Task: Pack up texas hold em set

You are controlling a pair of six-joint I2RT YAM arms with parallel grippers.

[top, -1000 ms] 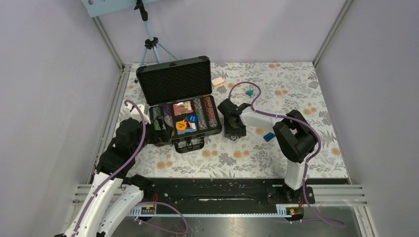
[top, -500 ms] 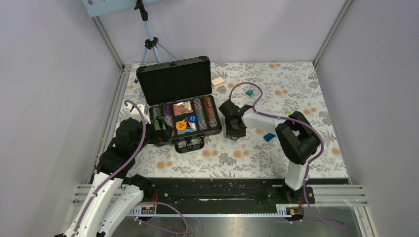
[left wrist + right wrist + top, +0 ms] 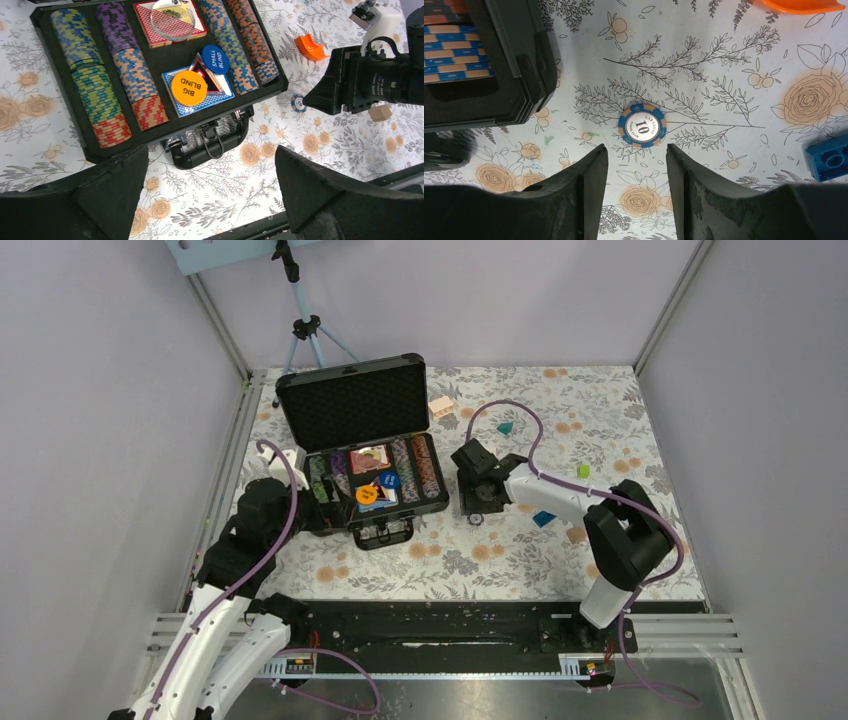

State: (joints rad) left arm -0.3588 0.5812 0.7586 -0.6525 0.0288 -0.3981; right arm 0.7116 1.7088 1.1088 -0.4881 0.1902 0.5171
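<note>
left fingers (image 3: 95,200) spread wide; right fingers (image 3: 574,200) half-parted

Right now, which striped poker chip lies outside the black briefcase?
The blue-and-tan round chip marked 10, flat on the floral tablecloth; the rest stand in the briefcase's rows.

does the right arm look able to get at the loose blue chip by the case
Probably yes: the right gripper hangs just above the blue chip, jaws apart, nothing lies on it, and the case stands clear to one side. Lying flat, it may resist pinching.

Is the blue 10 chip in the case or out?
Out. The blue chip lies flat on the table beside the case, before the open right gripper.
</note>
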